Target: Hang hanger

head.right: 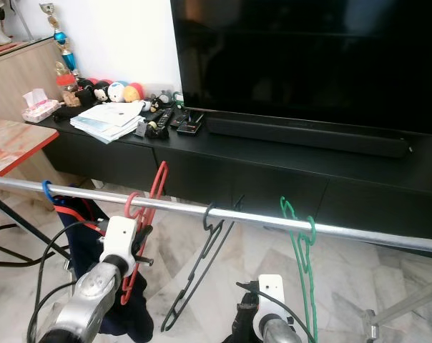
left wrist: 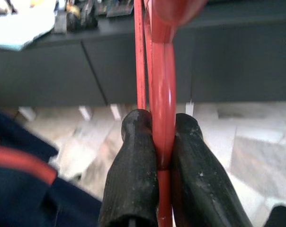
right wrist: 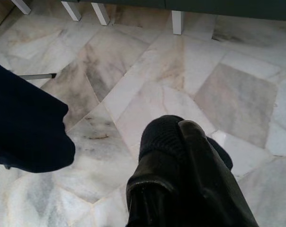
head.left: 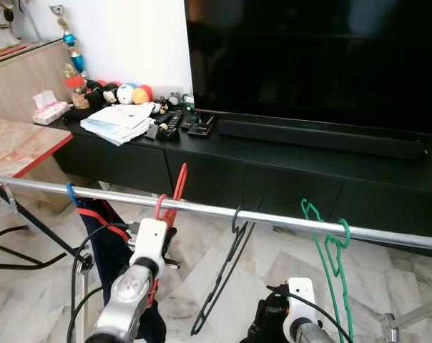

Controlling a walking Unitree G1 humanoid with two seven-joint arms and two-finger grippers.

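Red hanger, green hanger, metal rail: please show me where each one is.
red hanger (head.left: 161, 206), left eye view, on its hook over the rail.
green hanger (head.left: 332, 259), left eye view, on its upper wire.
metal rail (head.left: 280, 219), left eye view, on a bare stretch.

A long black TV cabinet (head.left: 287, 179) stands against a white wall (head.left: 123, 36) on a pale marble floor (right wrist: 181, 75). A large dark television (head.left: 316, 61) sits on the cabinet. Left of the cabinet is a red-edged table (head.left: 19, 146).
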